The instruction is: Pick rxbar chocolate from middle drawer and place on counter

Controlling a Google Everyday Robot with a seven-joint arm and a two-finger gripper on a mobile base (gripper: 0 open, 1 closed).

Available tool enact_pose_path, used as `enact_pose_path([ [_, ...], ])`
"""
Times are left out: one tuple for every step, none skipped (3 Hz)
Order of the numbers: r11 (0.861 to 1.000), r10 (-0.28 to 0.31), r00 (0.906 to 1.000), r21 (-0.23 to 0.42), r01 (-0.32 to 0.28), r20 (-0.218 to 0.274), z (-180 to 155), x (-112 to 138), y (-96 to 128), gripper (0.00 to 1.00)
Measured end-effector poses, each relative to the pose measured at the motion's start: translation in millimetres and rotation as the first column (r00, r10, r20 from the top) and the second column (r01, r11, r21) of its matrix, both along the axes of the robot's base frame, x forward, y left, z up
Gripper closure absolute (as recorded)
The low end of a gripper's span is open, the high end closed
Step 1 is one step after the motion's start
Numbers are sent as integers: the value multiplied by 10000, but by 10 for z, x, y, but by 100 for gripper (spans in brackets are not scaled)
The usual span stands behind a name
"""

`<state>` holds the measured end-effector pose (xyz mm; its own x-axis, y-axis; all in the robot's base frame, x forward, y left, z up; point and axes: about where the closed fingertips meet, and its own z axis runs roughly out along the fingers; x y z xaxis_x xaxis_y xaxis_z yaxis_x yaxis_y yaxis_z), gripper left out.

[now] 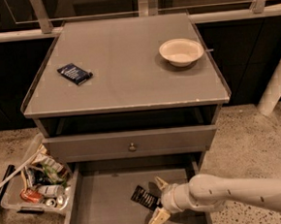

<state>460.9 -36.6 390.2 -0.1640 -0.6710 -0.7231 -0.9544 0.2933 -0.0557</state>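
1. Rxbar chocolate, a small flat bar in a black wrapper with pale lettering (144, 198), lies with its near end at the mouth of our pale two-finger gripper (158, 201). The fingers stand wide apart and hold nothing.
2. We judge it light, thin and slick-wrapped, perhaps slightly bendy. Pinching across its narrow width near the middle looks best.
3. It rests flat on the smooth grey floor of the pulled-out middle drawer (102, 209), where a nudge could make it slide.
4. Above, the flat grey counter (128, 81) carries a dark blue packet (74, 73) and a white bowl (181, 51), with room between them.
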Motion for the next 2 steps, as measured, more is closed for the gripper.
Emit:
enact_pose_path([
  [9984,-542,9983,-149,539,-197,-212,15,-20,0],
  [9951,-958,9953,-245,954,-155,-352,55,-18,0],
])
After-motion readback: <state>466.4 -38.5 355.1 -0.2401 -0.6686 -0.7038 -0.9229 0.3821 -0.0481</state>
